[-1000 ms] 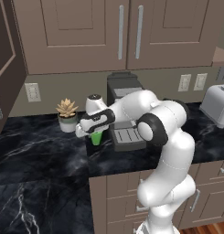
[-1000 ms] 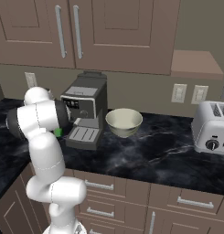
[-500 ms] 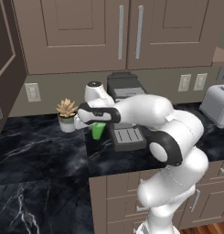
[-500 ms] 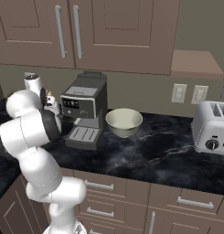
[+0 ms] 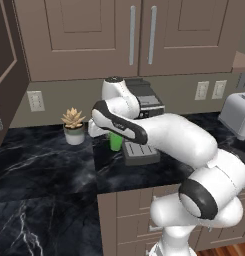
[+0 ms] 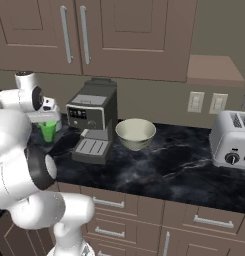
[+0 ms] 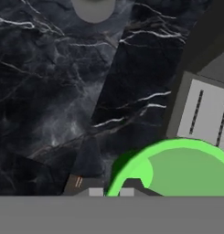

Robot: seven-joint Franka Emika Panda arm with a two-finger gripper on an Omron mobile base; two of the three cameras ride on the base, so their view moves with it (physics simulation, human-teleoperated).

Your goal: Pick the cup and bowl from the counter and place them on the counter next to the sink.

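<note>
The small green cup (image 5: 115, 142) hangs just above the black marble counter (image 5: 44, 165), left of the coffee machine. My gripper (image 7: 111, 190) is shut on the cup's rim (image 7: 131, 167), one finger inside and one outside. From the right, the cup (image 6: 47, 131) shows under my hand (image 6: 44, 116). The cream bowl (image 6: 136, 133) stands on the counter (image 6: 159, 167) right of the coffee machine, apart from my gripper. The sink is out of view.
A grey coffee machine (image 6: 94, 122) with a drip tray (image 5: 140, 152) stands close beside the cup. A potted succulent (image 5: 73, 125) sits further left near the wall. A toaster (image 6: 233, 144) is at the far right. Cabinets hang overhead.
My jaws have closed the last bit on the cup's rim. The cup has risen slightly, and the arm's elbow has swung out over the counter's front.
</note>
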